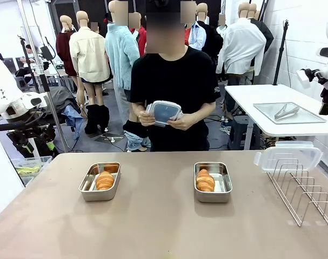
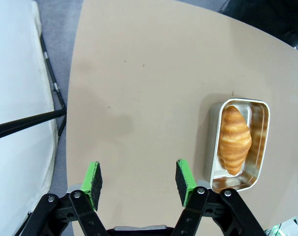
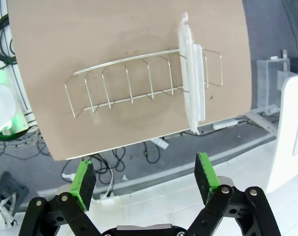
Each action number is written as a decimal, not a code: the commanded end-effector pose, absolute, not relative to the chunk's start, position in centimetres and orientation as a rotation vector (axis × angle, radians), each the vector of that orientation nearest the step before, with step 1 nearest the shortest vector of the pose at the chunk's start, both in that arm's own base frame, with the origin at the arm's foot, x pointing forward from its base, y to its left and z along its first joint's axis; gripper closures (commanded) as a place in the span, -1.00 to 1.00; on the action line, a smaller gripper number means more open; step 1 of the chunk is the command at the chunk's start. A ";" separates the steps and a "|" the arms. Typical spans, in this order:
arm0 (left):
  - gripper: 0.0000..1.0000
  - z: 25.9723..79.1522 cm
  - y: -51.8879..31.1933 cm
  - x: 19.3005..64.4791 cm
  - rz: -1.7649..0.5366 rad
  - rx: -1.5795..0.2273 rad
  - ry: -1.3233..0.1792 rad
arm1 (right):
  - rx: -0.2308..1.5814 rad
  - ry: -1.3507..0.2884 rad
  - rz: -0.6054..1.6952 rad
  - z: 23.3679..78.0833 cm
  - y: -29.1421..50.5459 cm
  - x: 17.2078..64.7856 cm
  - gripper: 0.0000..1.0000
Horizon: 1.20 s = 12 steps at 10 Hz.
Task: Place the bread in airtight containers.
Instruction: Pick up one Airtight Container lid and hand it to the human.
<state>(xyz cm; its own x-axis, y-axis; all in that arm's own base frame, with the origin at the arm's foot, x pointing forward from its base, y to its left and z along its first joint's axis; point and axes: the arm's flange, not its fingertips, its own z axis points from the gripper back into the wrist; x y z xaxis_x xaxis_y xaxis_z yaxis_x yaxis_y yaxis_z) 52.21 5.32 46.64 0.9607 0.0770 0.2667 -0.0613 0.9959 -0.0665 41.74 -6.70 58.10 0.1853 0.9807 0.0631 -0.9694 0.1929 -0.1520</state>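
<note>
Two small shiny steel tubs with round corners sit on the light brown counter [image 1: 153,232]. The tub at the lower left [image 1: 99,196] of the front view has a golden, ridged croissant roll [image 1: 105,180] lying inside it. The tub just right of the middle [image 1: 212,197] has a second roll [image 1: 205,181] inside it. Both tubs stand open on top. At the top middle, a person in a black shirt [image 1: 172,81] holds a clear plastic lid [image 1: 165,112]. At the right edge, a silver wire rack [image 1: 304,189] stands on the counter, with another clear lid [image 1: 288,156] standing in its far end. The robot's left hand [image 2: 138,172], black with green pads, is spread wide with nothing in it, above bare counter. The robot's right hand [image 3: 144,167] is spread wide too, holding nothing, just past the counter's edge near the rack.
</note>
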 end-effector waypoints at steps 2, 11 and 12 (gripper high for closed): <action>-0.57 46.8 5.4 52.2 0.062 -0.045 -0.274 | -0.082 -0.144 1.358 58.3 -6.7 41.6 -1.00; -0.57 46.8 5.4 52.2 0.062 -0.045 -0.274 | -0.082 -0.144 1.358 58.3 -6.7 41.6 -1.00; -0.57 46.8 5.4 52.2 0.062 -0.045 -0.274 | -0.082 -0.144 1.358 58.3 -6.7 41.6 -1.00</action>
<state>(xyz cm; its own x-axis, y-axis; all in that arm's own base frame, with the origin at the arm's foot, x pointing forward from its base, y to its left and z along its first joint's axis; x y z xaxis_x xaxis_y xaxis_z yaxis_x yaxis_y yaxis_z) 52.21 5.32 46.64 0.9607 0.0770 0.2667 -0.0613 0.9959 -0.0665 41.74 -6.70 58.10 0.1854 0.9806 0.0631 -0.9693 0.1931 -0.1519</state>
